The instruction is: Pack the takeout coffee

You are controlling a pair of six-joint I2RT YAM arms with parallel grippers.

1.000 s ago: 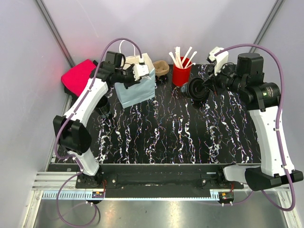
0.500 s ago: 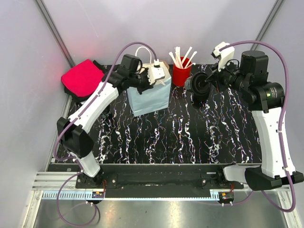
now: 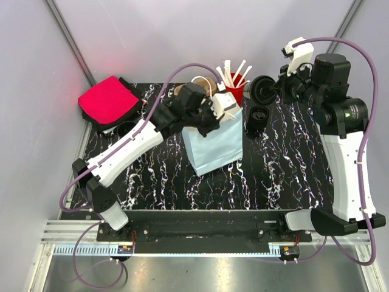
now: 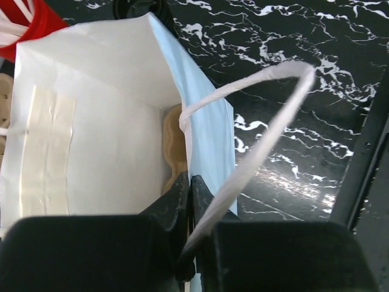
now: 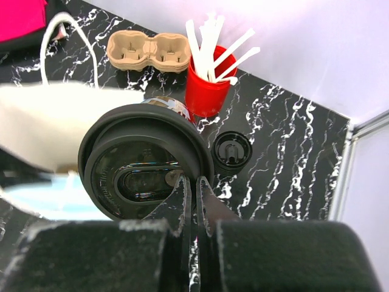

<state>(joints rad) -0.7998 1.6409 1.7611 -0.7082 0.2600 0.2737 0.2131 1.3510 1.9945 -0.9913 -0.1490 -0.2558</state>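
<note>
The right gripper (image 5: 193, 182), jaws closed on the lid rim of the takeout coffee (image 5: 146, 161), holds it above the desk (image 3: 273, 170), perhaps tilted. The paper bag (image 3: 216, 143), rim pinched in the left gripper (image 4: 189, 182), stands open to its left.

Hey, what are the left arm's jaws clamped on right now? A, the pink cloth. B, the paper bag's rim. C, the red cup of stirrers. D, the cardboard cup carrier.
B: the left wrist view shows the left jaws shut on the rim of the bag, right by its handle.
</note>
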